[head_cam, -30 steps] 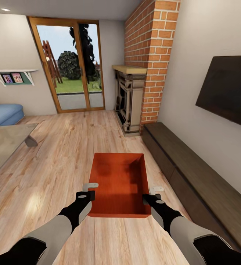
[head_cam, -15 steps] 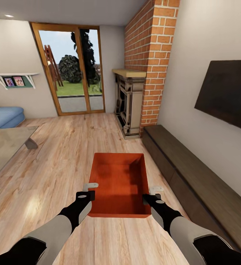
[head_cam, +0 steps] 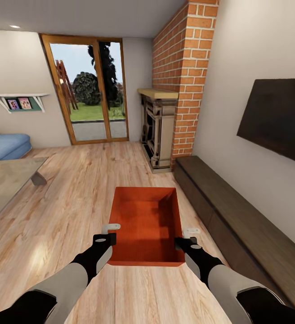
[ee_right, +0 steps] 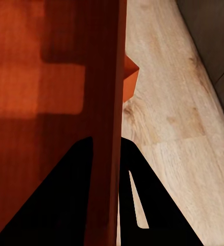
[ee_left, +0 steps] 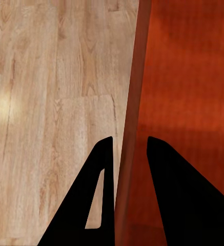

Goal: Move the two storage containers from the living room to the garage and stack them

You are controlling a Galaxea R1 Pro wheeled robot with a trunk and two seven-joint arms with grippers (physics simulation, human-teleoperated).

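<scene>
An orange-red storage container hangs open-topped between the two grippers, carried above the light wood plank floor of the living room. The left gripper is clamped on its left wall, one finger outside and one inside the bin, and the right gripper pinches the right wall the same way, so each grasps a thin rim edge. In the right wrist view a small orange corner pokes out beyond that wall; I cannot tell what it belongs to. Past the fingers, ahead of the bin, stand the red-brick fireplace column and a glazed door; off to the right-gripper side run the low dark-wood cabinet and the black TV. By my judgement the task is early: one container is lifted, but the garage is not reached and nothing is stacked. No brand, label or readable writing shows.
</scene>
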